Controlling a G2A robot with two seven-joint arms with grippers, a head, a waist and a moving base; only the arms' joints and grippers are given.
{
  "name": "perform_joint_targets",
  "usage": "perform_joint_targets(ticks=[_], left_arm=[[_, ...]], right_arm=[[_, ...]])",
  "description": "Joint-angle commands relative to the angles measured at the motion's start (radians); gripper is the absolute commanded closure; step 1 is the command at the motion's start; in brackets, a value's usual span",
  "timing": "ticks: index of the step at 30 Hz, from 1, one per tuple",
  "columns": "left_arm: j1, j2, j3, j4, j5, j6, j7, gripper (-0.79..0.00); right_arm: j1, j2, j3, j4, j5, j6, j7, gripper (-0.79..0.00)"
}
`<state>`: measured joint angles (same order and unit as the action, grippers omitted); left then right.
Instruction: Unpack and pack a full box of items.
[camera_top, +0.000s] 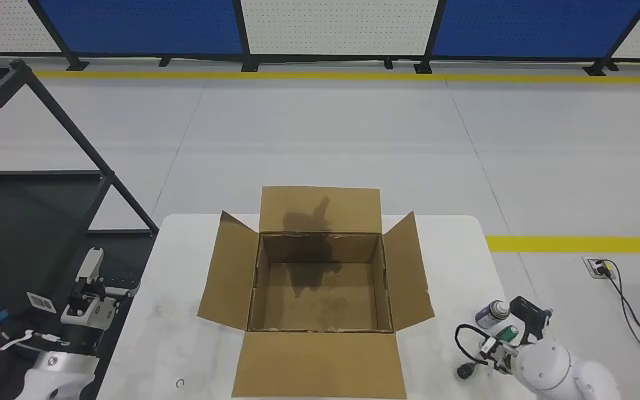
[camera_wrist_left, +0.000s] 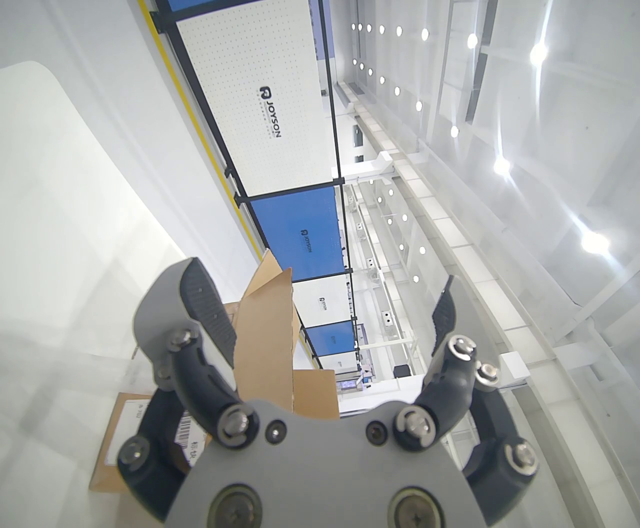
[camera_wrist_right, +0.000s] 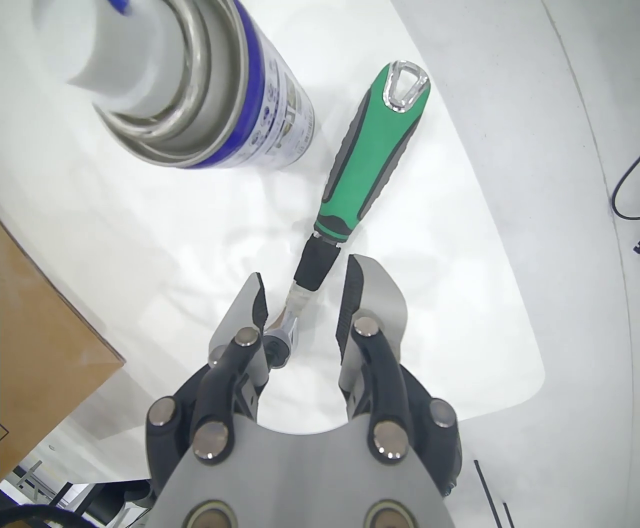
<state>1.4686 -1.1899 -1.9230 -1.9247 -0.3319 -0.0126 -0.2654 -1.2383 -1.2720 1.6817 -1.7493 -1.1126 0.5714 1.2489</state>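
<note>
The box (camera_top: 320, 210) stands mid-bench (camera_top: 180, 330), its four flaps spread outward. To its right, near the bench's front right corner, the spray can (camera_wrist_right: 200, 100) stands upright, with the ratchet wrench (camera_wrist_right: 370, 150) lying just beside it. The right gripper (camera_wrist_right: 306, 272) hangs over the wrench's head end, its fingers (camera_wrist_right: 357, 295) on either side of the shank

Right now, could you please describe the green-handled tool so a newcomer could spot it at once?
From the open cardboard box on the white table, go right to the table's near corner. Beside the upright spray can lies a ratchet wrench, straddled by the right gripper; only it has a green-and-grey handle.
</note>
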Motion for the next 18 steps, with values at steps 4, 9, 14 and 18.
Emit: perform_joint_targets(ticks=[4, 9, 14, 18], left_arm=[[0.000, 0.000, 0.000, 0.000, 0.000, 0.000, 0.000, -0.785], [0.000, 0.000, 0.000, 0.000, 0.000, 0.000, 0.000, -0.785], [0.000, 0.000, 0.000, 0.000, 0.000, 0.000, 0.000, -0.785], [0.000, 0.000, 0.000, 0.000, 0.000, 0.000, 0.000, -0.785]], right_arm=[[0.019, -0.008, 0.002, 0.028, -0.006, -0.005, 0.005, 0.000], [0.019, -0.017, 0.019, 0.033, -0.008, -0.010, 0.010, 0.000], [0.014, -0.026, 0.041, 0.034, -0.009, -0.013, 0.013, -0.317], [0.015, -0.035, 0.042, 0.030, -0.023, -0.010, 0.010, -0.320]])
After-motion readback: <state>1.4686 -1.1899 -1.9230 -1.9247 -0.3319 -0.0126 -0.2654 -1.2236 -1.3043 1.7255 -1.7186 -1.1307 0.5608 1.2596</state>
